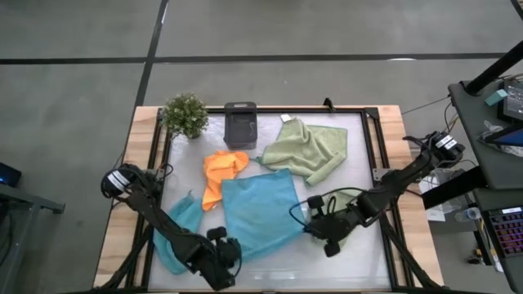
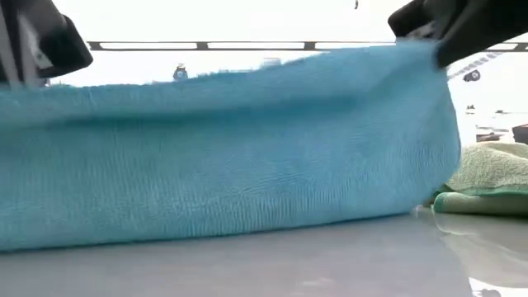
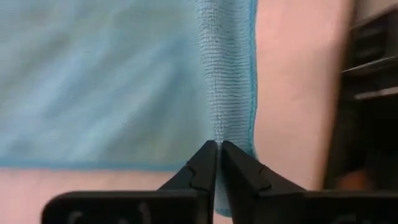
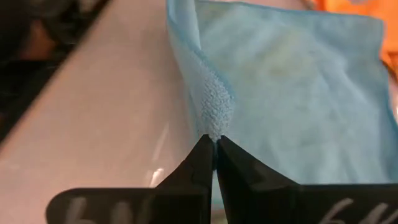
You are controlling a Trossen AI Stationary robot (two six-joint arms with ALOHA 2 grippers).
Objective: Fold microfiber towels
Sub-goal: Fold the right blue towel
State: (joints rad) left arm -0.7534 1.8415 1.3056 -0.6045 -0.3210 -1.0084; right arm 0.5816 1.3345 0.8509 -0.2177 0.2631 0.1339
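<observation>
On a grey floor with dark seams, the tabletop (image 1: 372, 245) is standing with its pale middle and wooden edges, and black rails are running around it. Beside its right edge a dark desk (image 1: 490, 106) with cables is partly showing, cut off by the picture.

Five microfiber towels can be counted from above. The largest, a light blue towel (image 1: 257, 208), is lying spread at the middle front of the tabletop, and in the low view it is filling almost the whole width and hiding most things behind it. A second light blue towel (image 1: 181, 224) is lying at its left and is partly covered by the left arm. A sage green towel (image 1: 309, 149) is lying crumpled toward the back right. An orange towel (image 1: 221, 173) is lying bunched between the sage green one and the blue ones, touching the large blue towel. A pale green towel is lying partly covered by the right arm. More towels I cannot make out.

One small dark grey box (image 1: 240, 124) and one little potted plant (image 1: 185, 114) are standing at the back edge, near each other.

The left hand (image 3: 217, 152) is pinching the front left corner of the large blue towel, fingers clenched on the cloth. The right hand (image 4: 213, 148) is grasping its front right corner in the same way.
</observation>
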